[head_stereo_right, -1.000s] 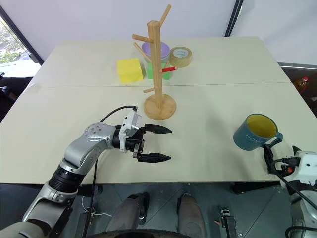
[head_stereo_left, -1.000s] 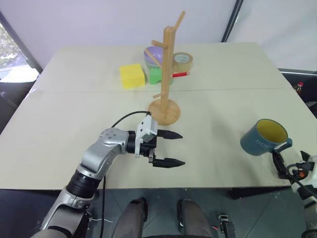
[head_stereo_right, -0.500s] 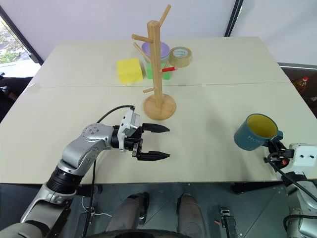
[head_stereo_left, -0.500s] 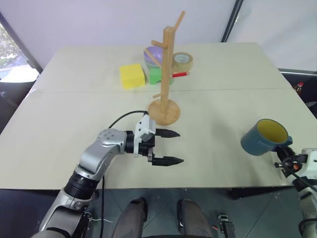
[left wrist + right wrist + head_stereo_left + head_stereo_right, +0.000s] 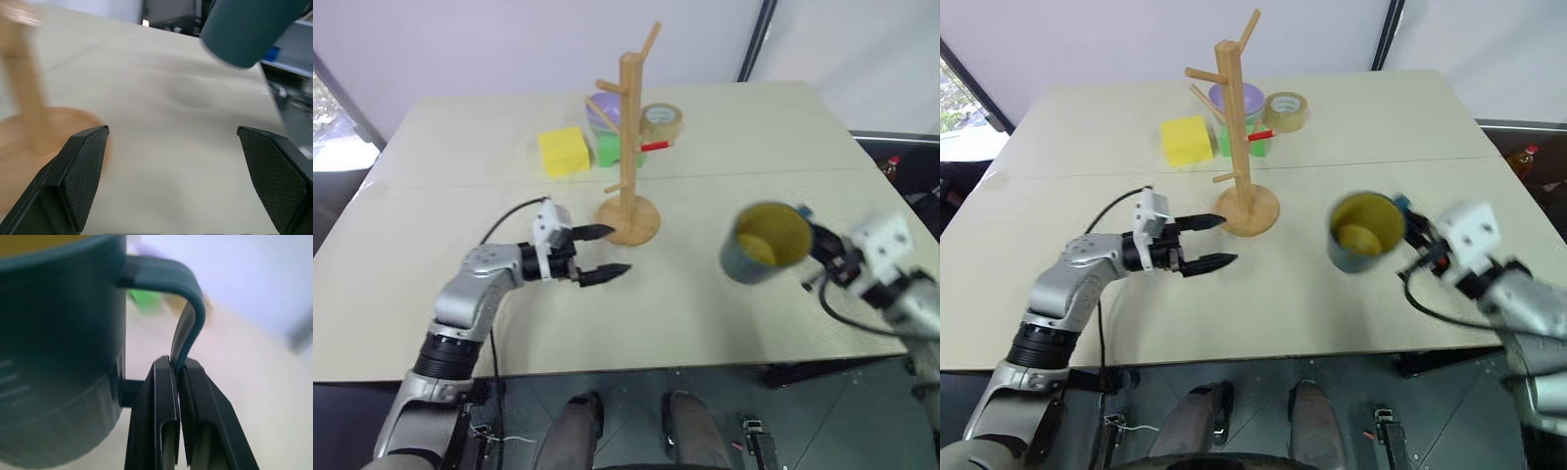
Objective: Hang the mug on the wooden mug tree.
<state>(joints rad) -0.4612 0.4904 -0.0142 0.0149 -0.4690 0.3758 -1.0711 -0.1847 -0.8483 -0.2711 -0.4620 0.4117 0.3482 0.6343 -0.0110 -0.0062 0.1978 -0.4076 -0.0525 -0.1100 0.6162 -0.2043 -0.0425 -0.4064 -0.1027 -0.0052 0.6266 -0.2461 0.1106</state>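
Start with your left gripper [image 5: 603, 252]: its jaws stand wide apart with nothing between them, and its fingertips [image 5: 88, 166] point at the round base of the wooden mug tree [image 5: 628, 147], which stands just beyond them. That arm is the nearer one to the post, but it carries nothing, so judge it as a bystander or a steadying hand at most.

Next comes the post itself, upright, with its pegs slanting upward off both sides. In the head views the pegs that show reach mostly toward your left gripper's side, plus one at the top tilting toward the mug.

Then the mug [image 5: 764, 243]: it is off the table, tipped so its yellow mouth faces you, well apart from the tree on the right. Your right gripper [image 5: 177, 382] is clamped tight on the mug's loop handle, fingers [image 5: 164, 401] pinching the band, with the mug's body carried beyond the fingertips toward the tree.

The move ahead likely turns on this: the handle's opening sits at your fingers, on the mug's far side from the post, so the loop probably needs turning toward a peg before it can slide on.
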